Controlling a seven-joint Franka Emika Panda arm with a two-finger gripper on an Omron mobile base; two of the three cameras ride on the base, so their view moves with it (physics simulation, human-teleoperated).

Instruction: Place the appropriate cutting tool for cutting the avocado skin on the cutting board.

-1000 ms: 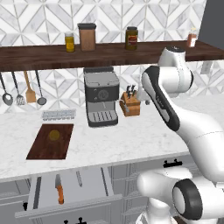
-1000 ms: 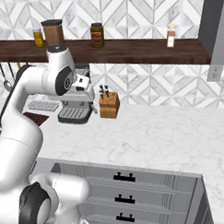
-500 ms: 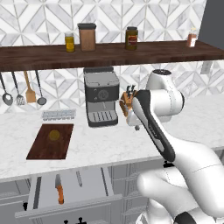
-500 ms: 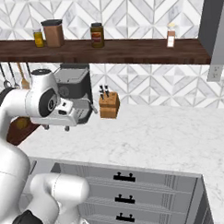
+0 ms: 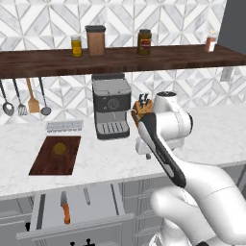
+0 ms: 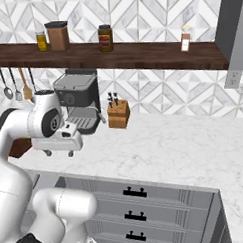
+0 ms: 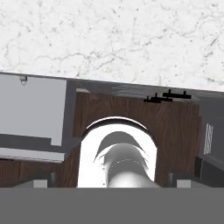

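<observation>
Left base view takes in the open grey drawer (image 5: 72,211) under the counter edge, w/ the small orange-handled knife with a short silver-grey blade (image 5: 65,209) lying lengthwise in it and a grey metal utensil (image 5: 87,196) a little to its right. On the white marble counter (image 5: 101,161) above sits the flat dark brown wooden cutting board (image 5: 56,154), w/ the small round olive-green avocado (image 5: 59,148) on its far half; knife and board are well apart, on different levels. Right base view has none of the drawer contents; the arm covers most of the board there, but it gives the closed grey drawer fronts (image 6: 142,202) w/ black handles. Both show the black and silver coffee machine (image 5: 111,108), the wooden knife block with black-handled knives (image 5: 141,110), the long dark wooden shelf (image 5: 115,57) w/ jars, and a white geometric tile wall (image 6: 154,17). Hanging utensils (image 5: 21,96) sit at far left under the shelf. The two-finger gripper (image 6: 58,153) hangs over the counter front, near the coffee machine; its fingers are open, well apart, w/ nothing held between them. Hand view looks down on marble, a drawer edge and brown floor; the fingertips are cut off at the bottom.
</observation>
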